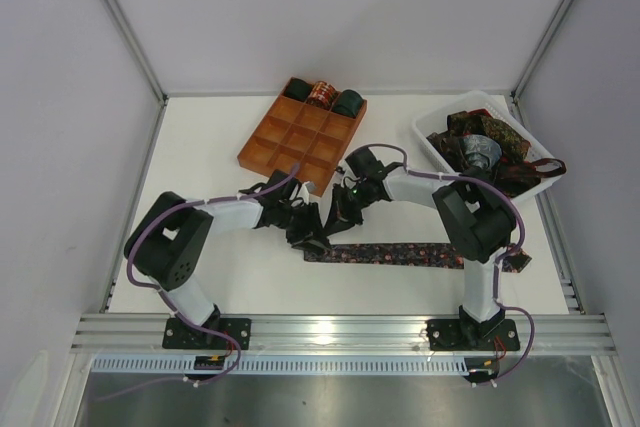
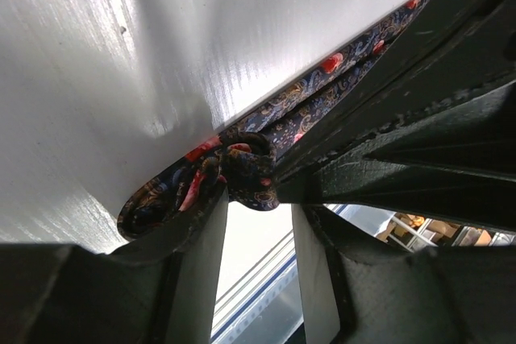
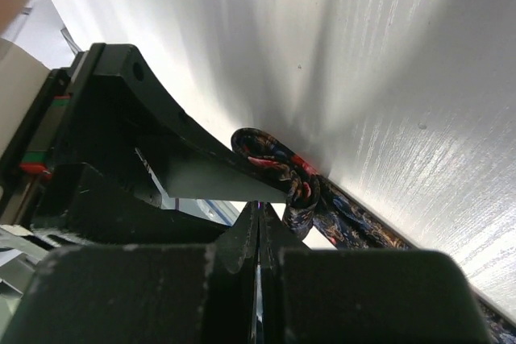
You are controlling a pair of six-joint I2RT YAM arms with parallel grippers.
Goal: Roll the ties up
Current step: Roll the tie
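Note:
One dark floral tie point(image 1: 400, 253) lies flat along the table's front, its left end curled up. My left gripper point(image 1: 303, 234) is at that end. In the left wrist view the left gripper point(image 2: 258, 203) is open, and the tie's curled end point(image 2: 242, 171) rests at its fingertips. My right gripper point(image 1: 338, 219) is just beside the left one. In the right wrist view the right gripper point(image 3: 260, 211) has its jaws shut together with nothing between them, and the curled tie end point(image 3: 274, 159) lies just past its tips.
An orange-brown gridded tray point(image 1: 285, 142) stands at the back with three rolled ties point(image 1: 320, 95) in its far row. A white bin point(image 1: 430, 142) at the right holds a heap of loose ties point(image 1: 500, 142). The two grippers are close together.

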